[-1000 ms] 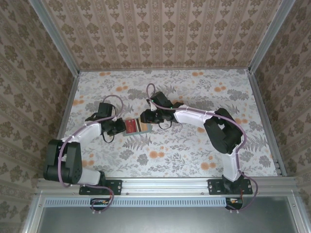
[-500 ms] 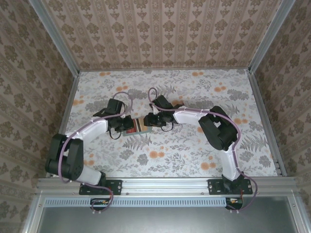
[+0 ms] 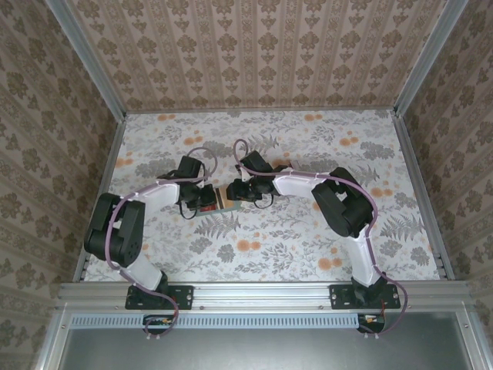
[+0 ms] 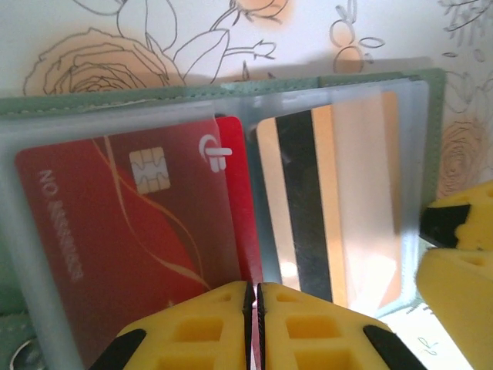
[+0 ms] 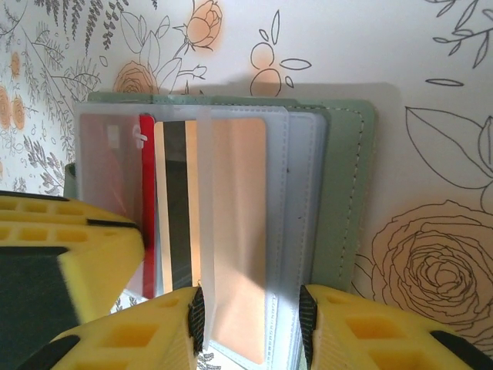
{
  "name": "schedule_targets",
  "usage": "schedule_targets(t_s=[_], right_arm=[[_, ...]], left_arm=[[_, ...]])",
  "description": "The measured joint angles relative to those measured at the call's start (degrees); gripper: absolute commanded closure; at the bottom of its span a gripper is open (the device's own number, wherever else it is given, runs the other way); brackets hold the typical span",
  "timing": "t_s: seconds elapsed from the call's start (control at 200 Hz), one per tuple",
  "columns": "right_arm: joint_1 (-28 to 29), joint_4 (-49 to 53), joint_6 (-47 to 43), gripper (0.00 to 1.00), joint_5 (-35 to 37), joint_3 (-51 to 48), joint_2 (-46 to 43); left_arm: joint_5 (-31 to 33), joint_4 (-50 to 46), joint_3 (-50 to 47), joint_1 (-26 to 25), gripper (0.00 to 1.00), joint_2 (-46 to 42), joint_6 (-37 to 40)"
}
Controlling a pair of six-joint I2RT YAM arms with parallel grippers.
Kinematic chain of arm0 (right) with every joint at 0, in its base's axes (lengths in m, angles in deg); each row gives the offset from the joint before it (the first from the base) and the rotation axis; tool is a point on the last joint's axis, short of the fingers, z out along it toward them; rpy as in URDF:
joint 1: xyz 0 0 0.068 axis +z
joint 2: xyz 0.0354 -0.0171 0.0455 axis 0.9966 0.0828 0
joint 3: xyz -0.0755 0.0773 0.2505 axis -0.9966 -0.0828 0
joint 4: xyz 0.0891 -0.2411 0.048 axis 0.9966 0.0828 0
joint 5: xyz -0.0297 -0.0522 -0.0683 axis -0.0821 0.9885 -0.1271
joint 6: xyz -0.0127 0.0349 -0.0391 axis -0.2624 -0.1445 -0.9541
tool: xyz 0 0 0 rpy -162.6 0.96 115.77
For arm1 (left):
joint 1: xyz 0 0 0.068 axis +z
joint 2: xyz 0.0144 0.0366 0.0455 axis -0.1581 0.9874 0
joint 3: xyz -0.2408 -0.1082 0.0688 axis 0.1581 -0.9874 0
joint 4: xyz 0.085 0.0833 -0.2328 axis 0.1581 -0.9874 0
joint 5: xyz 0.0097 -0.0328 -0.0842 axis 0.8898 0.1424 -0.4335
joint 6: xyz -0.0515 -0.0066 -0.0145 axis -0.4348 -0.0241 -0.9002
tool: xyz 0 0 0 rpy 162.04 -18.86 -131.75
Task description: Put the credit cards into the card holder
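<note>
Left claw (image 4: 252, 297): jaws closed to a hairline on the near edge of the red card (image 4: 115, 231). Versus 1.0 s ago it has advanced toward the right claw (image 5: 250, 308), and less red shows between them from above. Card holder (image 5: 347, 193) lies just ahead of its tips, not displaced. Right claw is part-open, straddling the clear sleeve (image 5: 277, 231) over the orange card (image 5: 235, 231). Reading: red card is being fed into its pocket and is mostly seated, one strip outside. Orange card looks pocketed.
</note>
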Motion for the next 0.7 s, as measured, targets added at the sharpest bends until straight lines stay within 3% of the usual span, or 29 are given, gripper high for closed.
schedule_targets(t_s=[0.7], right_arm=[[0.50,1.44,-1.55,0.59,3.13,0.28,-1.77]], left_arm=[[-0.42,2.62,-0.28,0.04,0.89,1.07,0.00]])
